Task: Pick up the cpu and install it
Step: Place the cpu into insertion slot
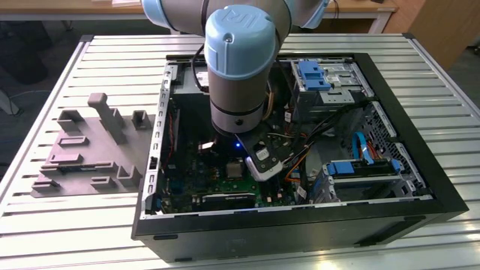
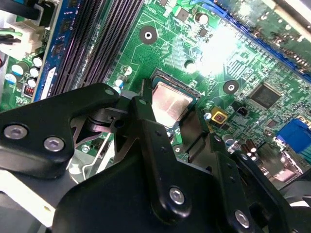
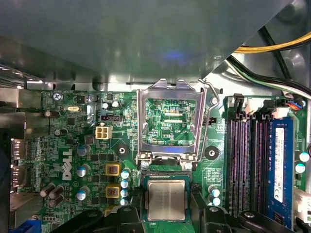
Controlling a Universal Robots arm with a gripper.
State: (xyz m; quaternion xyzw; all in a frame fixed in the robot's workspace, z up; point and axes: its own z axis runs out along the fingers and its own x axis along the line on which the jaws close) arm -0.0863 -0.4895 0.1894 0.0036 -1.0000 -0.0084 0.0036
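Observation:
The cpu (image 3: 166,199), a small square chip with a shiny metal top, lies flat in the black-framed socket on the green motherboard (image 3: 73,145). My gripper (image 3: 166,216) comes down over it, one black finger against each of two opposite edges, shut on it. In the second wrist view the cpu (image 2: 170,104) shows between the fingertips (image 2: 145,94) of the gripper (image 2: 170,110). The socket's metal load plate (image 3: 170,121) stands hinged open just beyond the chip. In the exterior view the arm (image 1: 238,84) reaches down into the open computer case (image 1: 442,191).
Memory slots (image 3: 245,165) and a blue memory stick (image 3: 282,165) run beside the socket. Yellow and black cables (image 3: 277,48) hang near the case wall. A grey fixture block (image 1: 90,152) rests on the slatted table at the exterior view's left. Drive bays with blue latches (image 1: 311,76) line the case's far side.

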